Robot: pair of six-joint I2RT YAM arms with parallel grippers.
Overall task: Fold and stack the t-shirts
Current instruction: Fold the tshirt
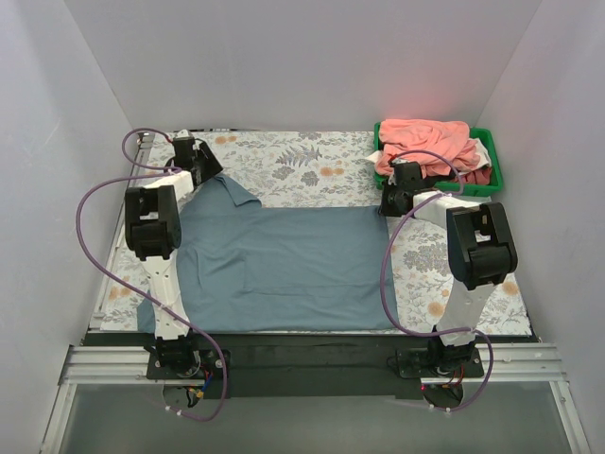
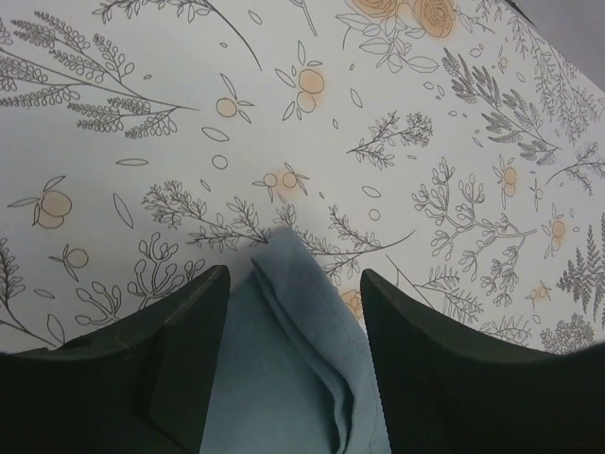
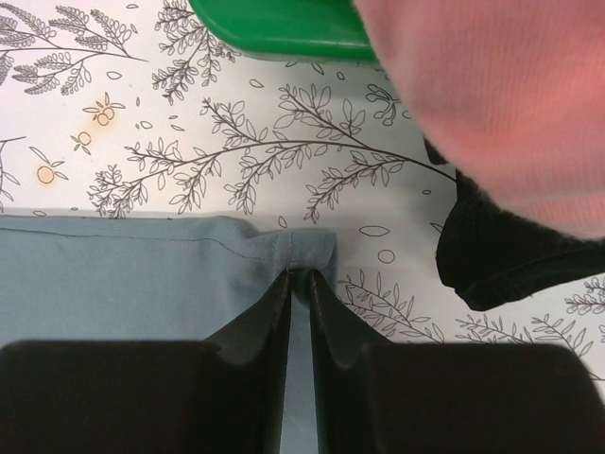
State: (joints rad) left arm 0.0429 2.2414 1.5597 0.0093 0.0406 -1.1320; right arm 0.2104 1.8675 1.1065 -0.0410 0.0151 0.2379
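Observation:
A large grey-blue t-shirt (image 1: 284, 270) lies spread flat across the middle of the table. My left gripper (image 1: 210, 170) is open, its fingers astride the shirt's far left corner (image 2: 302, 331), a folded point of cloth. My right gripper (image 1: 388, 203) is shut on the shirt's far right hem corner (image 3: 301, 253), which bunches between its fingertips. A pile of salmon-pink shirts (image 1: 425, 142) with white, dark red and black pieces fills a green bin (image 1: 496, 180) at the far right. Pink cloth (image 3: 492, 95) and a black piece (image 3: 501, 255) hang close to the right gripper.
The grey floral-print table cover (image 1: 293, 161) shows behind and beside the shirt. The green bin's edge (image 3: 284, 28) is just beyond the right gripper. White walls enclose the table on three sides. Purple cables loop from both arms.

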